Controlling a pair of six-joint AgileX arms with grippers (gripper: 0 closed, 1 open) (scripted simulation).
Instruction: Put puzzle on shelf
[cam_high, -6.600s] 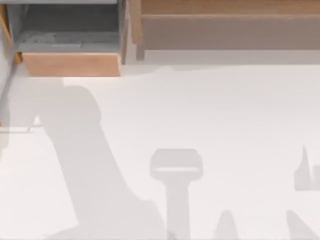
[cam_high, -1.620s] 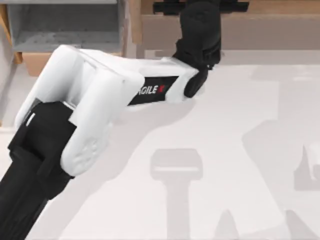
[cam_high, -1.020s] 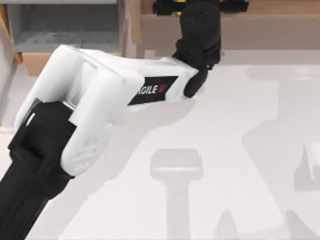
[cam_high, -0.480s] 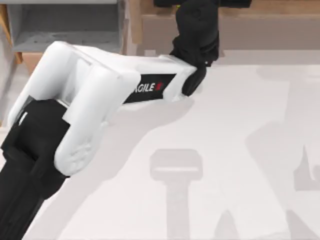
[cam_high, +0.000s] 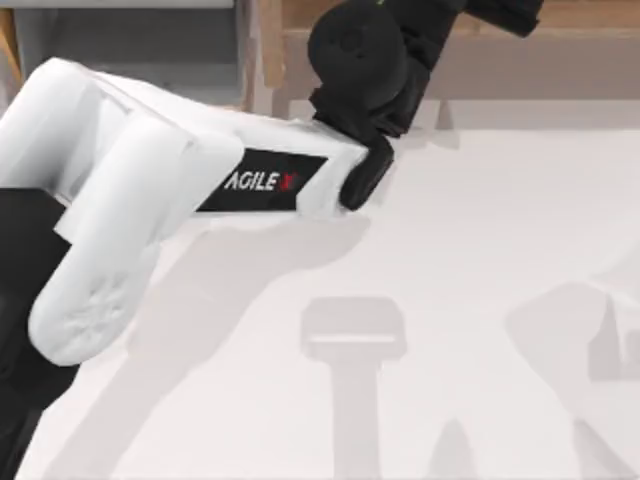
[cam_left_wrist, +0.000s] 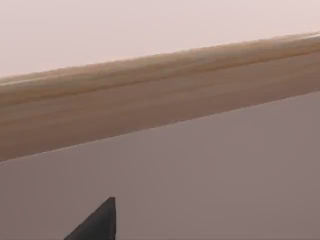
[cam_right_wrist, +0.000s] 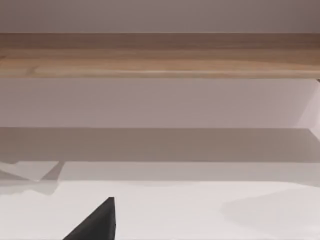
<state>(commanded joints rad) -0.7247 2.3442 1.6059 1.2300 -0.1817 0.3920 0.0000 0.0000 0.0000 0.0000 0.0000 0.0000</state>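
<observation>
My left arm (cam_high: 180, 170) reaches across the table to the shelf (cam_high: 560, 60) at the back. Its black wrist sits over the shelf's left end, beside the wooden side post (cam_high: 270, 50). The left gripper (cam_high: 500, 12) lies over the shelf's light-brown top board, angled to the right. In the left wrist view the board's wooden edge (cam_left_wrist: 160, 95) and grey-brown face are very close. One dark fingertip (cam_left_wrist: 100, 227) stands off to the side with nothing next to it. The puzzle is hidden. The right wrist view has one fingertip (cam_right_wrist: 100, 225) over the white table, facing the shelf (cam_right_wrist: 160, 55) from farther off.
A smaller grey-lined box (cam_high: 140, 40) stands at the back left, largely covered by my left arm. The white table (cam_high: 480, 300) spreads open in front of the shelf, crossed by grey shadows.
My left arm has risen and drawn back toward the left. Its gripper has swung from square-on to the shelf to angled right. A yellow speck seen earlier at the gripper is gone.
</observation>
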